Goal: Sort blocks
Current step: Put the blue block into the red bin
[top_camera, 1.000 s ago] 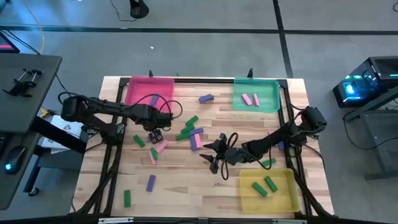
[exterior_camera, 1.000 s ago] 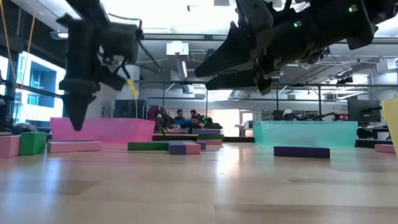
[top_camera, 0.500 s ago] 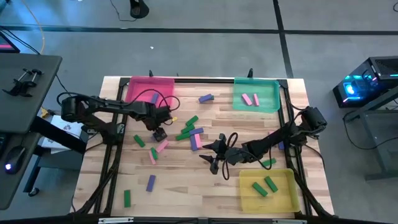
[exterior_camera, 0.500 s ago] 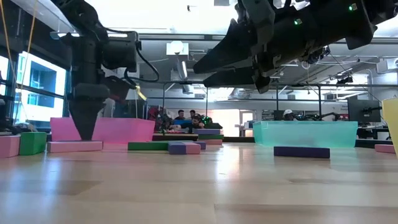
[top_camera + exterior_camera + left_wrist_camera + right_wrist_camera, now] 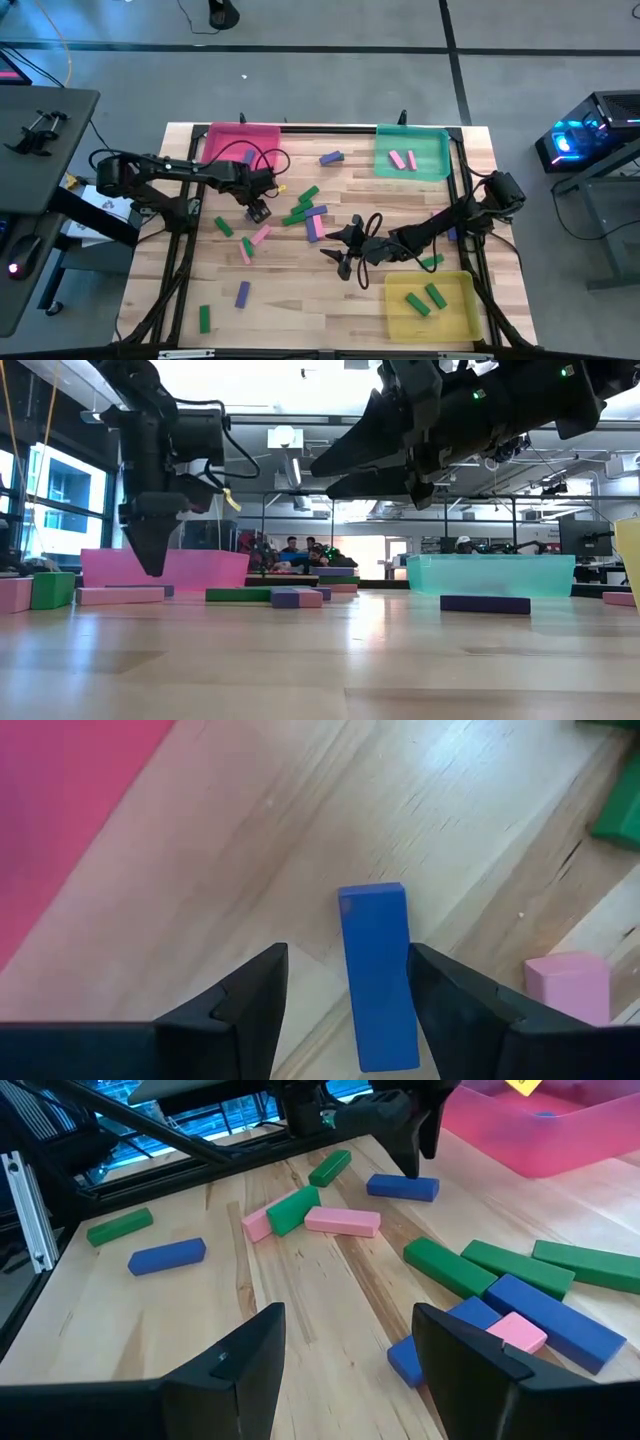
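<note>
From above, three trays sit on the table (image 5: 330,310). The pink tray (image 5: 222,140) holds one blue-purple block, the teal tray (image 5: 432,148) two pink ones, and the yellow tray (image 5: 455,318) two green ones. The other blocks (image 5: 308,212) lie loose on the wood. The overlapping ones in the middle are hard to count, and one is partly hidden under the right arm. The left gripper (image 5: 258,210) is just in front of the pink tray. The right gripper (image 5: 340,250) waits mid-table, near the yellow tray.

From table height, the left gripper (image 5: 155,563) points straight down in front of the pink tray (image 5: 205,570), its tip just off the wood. The right gripper (image 5: 322,478) hangs high. About twelve blocks show: five pink, three green and four purple. The yellow tray (image 5: 632,555) is cut off at the edge.

In the left wrist view, the left gripper (image 5: 347,951) stands open astride a blue block (image 5: 378,980), which lies flat on the table. One finger is clear of it, the other against it or nearly so; nothing is lifted. A pink block (image 5: 568,985) and a green one (image 5: 620,810) are cut off.

In the right wrist view, the right gripper (image 5: 348,1335) is wide open and holds nothing. About thirteen blocks show: six green, four blue and three pink, some of them overlapping. Farther off, the left gripper (image 5: 405,1130) stands over the blue block (image 5: 402,1187).
</note>
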Robot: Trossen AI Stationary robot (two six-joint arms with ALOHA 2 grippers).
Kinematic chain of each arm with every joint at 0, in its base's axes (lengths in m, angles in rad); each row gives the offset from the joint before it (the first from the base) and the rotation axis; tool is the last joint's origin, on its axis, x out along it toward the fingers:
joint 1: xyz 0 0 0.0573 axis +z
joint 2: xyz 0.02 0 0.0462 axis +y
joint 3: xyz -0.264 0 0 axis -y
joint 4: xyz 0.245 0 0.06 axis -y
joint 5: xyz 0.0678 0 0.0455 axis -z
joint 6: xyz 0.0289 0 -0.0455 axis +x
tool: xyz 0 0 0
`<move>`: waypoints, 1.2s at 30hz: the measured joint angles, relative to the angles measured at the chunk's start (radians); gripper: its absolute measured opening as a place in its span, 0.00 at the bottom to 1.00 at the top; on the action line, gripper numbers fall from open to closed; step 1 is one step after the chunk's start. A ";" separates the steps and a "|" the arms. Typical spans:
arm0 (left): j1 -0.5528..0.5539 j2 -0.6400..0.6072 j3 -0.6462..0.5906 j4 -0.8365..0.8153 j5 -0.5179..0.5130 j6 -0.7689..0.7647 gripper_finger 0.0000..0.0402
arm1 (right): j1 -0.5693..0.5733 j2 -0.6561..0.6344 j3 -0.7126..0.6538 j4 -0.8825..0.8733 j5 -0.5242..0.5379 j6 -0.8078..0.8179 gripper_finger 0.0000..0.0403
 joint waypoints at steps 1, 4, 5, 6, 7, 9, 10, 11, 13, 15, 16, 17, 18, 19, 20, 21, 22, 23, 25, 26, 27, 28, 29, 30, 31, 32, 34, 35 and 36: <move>0.000 0.002 0.000 0.002 0.000 -0.003 0.48 | 0.000 0.000 0.000 0.000 0.000 0.000 0.51; 0.000 0.002 -0.017 0.029 0.007 -0.010 0.48 | 0.000 0.000 0.000 0.003 0.000 0.000 0.51; 0.000 0.002 -0.030 0.047 0.016 -0.013 0.48 | 0.000 0.000 0.000 0.003 0.000 0.000 0.51; 0.000 0.002 -0.045 0.062 0.030 -0.019 0.48 | 0.000 0.000 0.000 0.004 0.000 0.000 0.51; 0.000 0.002 -0.059 0.074 0.047 -0.026 0.48 | 0.000 0.000 0.000 0.005 -0.001 0.000 0.51; -0.002 0.002 -0.083 0.109 0.066 -0.034 0.47 | 0.000 0.000 0.000 0.009 -0.004 0.000 0.51; -0.003 0.002 -0.093 0.124 0.069 -0.037 0.47 | 0.000 0.000 0.000 0.009 -0.004 0.000 0.51; -0.003 0.002 -0.102 0.132 0.071 -0.037 0.46 | 0.000 0.000 0.000 0.010 -0.004 0.000 0.51; -0.003 0.002 -0.113 0.140 0.068 -0.037 0.44 | 0.000 0.000 0.000 0.010 -0.005 0.000 0.51; -0.003 0.001 -0.117 0.141 0.059 -0.037 0.41 | 0.000 0.000 0.000 0.010 -0.005 0.000 0.51; -0.003 0.001 -0.118 0.141 0.057 -0.036 0.39 | 0.000 0.000 0.000 0.010 -0.005 0.000 0.51; -0.003 0.001 -0.118 0.140 0.055 -0.036 0.35 | 0.000 0.000 0.000 0.010 -0.005 0.000 0.51; -0.003 0.001 -0.118 0.140 0.053 -0.035 0.32 | 0.000 0.000 0.000 0.010 -0.005 0.000 0.51; -0.003 0.001 -0.118 0.138 0.053 -0.029 0.28 | 0.000 0.000 0.000 0.010 -0.005 0.000 0.51; -0.003 0.000 -0.115 0.134 0.053 -0.020 0.23 | 0.000 0.000 0.000 0.010 -0.005 0.000 0.51; -0.003 0.000 -0.109 0.127 0.053 -0.008 0.19 | 0.000 0.000 0.000 0.010 -0.005 0.000 0.51; -0.003 0.000 -0.100 0.121 0.054 -0.002 0.16 | 0.000 0.000 0.000 0.010 -0.005 0.000 0.51; -0.005 0.000 -0.089 0.111 0.053 0.009 0.16 | 0.000 0.000 0.000 0.010 -0.005 0.000 0.51; -0.011 -0.011 -0.052 0.099 0.046 0.035 0.16 | 0.000 0.000 0.000 0.010 -0.006 0.000 0.51; -0.015 -0.019 -0.026 0.096 0.031 0.046 0.16 | 0.000 0.000 0.000 0.010 -0.008 0.000 0.51; -0.020 -0.028 0.001 0.087 0.009 0.056 0.16 | 0.000 0.000 0.000 0.010 -0.009 0.000 0.51; -0.025 -0.039 0.029 0.071 -0.020 0.069 0.16 | 0.000 0.000 0.000 0.010 -0.009 0.000 0.51; -0.029 -0.050 0.059 0.049 -0.059 0.081 0.16 | 0.000 0.000 0.000 0.010 -0.009 0.000 0.51; -0.032 -0.062 0.090 0.036 -0.110 0.098 0.16 | 0.000 0.000 0.000 0.010 -0.009 0.000 0.51; -0.034 -0.076 0.124 0.028 -0.160 0.114 0.16 | 0.000 0.000 0.000 0.010 -0.009 0.000 0.51; -0.032 -0.088 0.157 0.017 -0.217 0.134 0.16 | 0.000 0.000 0.000 0.010 -0.008 0.000 0.51; -0.011 -0.107 0.210 -0.002 -0.313 0.183 0.16 | 0.000 0.000 0.000 0.011 -0.008 0.000 0.51; 0.008 -0.109 0.232 -0.001 -0.343 0.210 0.16 | 0.000 0.000 0.000 0.011 -0.008 0.000 0.51; 0.036 -0.110 0.252 0.004 -0.356 0.236 0.16 | 0.000 0.000 0.000 0.012 -0.008 0.000 0.51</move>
